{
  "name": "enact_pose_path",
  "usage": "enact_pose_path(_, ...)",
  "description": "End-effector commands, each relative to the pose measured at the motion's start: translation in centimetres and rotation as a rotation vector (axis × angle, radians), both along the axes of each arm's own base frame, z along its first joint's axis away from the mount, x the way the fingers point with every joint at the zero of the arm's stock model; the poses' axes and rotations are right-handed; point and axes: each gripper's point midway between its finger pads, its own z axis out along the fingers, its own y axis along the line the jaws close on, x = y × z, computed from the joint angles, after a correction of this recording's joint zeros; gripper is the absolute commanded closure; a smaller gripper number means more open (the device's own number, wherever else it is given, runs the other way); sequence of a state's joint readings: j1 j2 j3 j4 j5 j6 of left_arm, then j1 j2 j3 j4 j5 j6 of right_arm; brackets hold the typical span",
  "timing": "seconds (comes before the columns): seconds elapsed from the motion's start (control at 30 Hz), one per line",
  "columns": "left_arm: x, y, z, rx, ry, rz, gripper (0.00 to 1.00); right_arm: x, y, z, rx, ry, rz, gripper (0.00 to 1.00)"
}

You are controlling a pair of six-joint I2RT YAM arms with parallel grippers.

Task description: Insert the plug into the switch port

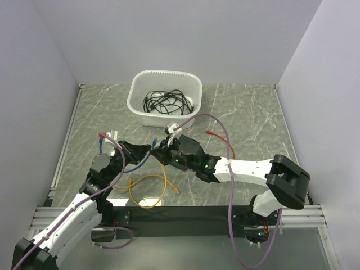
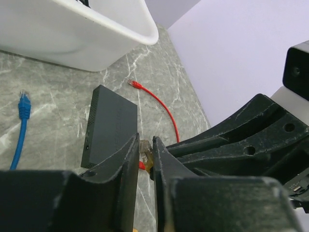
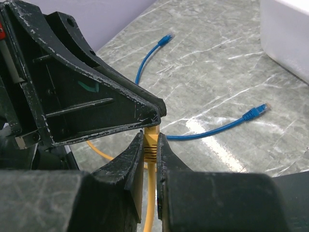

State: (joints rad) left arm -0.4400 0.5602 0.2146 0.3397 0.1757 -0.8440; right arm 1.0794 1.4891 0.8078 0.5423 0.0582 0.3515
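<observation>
The yellow cable's plug [image 2: 146,153] sits between both grippers at mid-table. My left gripper [image 2: 146,141] is shut on its clear tip. My right gripper [image 3: 150,137] is shut on its yellow boot [image 3: 151,145], with the cable hanging below. In the top view the left gripper [image 1: 146,152] and right gripper [image 1: 160,151] meet tip to tip. The black switch [image 2: 110,126] lies flat on the table just beyond the left fingers. Its ports do not show. In the top view it is hidden under the right gripper.
A white tub [image 1: 135,93] of black cables stands at the back. A red cable [image 1: 222,140] lies to the right, a blue cable [image 1: 135,166] to the left, and the yellow cable's loop [image 1: 147,188] lies near the front. Blue plugs [image 3: 256,112] lie near the tub.
</observation>
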Motion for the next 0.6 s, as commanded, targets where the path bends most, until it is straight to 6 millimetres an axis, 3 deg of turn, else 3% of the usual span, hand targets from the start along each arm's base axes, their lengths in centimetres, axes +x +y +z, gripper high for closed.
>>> enact_pose_path(0.0, 0.2, 0.0, 1.3, -0.02, -0.041, 0.002, 0.82, -0.6, 0.3, 3.1, 0.1, -0.032, 0.023, 1.0)
enact_pose_path(0.17, 0.5, 0.0, 1.1, -0.014, -0.017, 0.01, 0.96, -0.3, 0.2, 3.1, 0.082, -0.027, 0.011, 1.0)
enact_pose_path(0.2, 0.5, 0.0, 1.0, -0.015, -0.004, 0.014, 0.98, -0.2, 0.2, 3.1, 0.076, -0.025, 0.002, 0.95)
enact_pose_path(0.23, 0.7, 0.1, 1.1, -0.017, -0.001, 0.024, 1.0, 0.2, 0.0, 3.5, 0.072, -0.035, -0.021, 0.79)
enact_pose_path(0.33, 0.8, 0.5, 0.8, -0.01, 0.034, 0.047, 0.99, 1.2, -0.9, 3.3, 0.015, -0.052, -0.096, 0.61)
enact_pose_path(0.57, 1.4, 1.2, 1.0, -0.005, 0.096, 0.107, 1.0, 1.2, -2.0, 3.0, -0.059, -0.087, -0.143, 0.57)
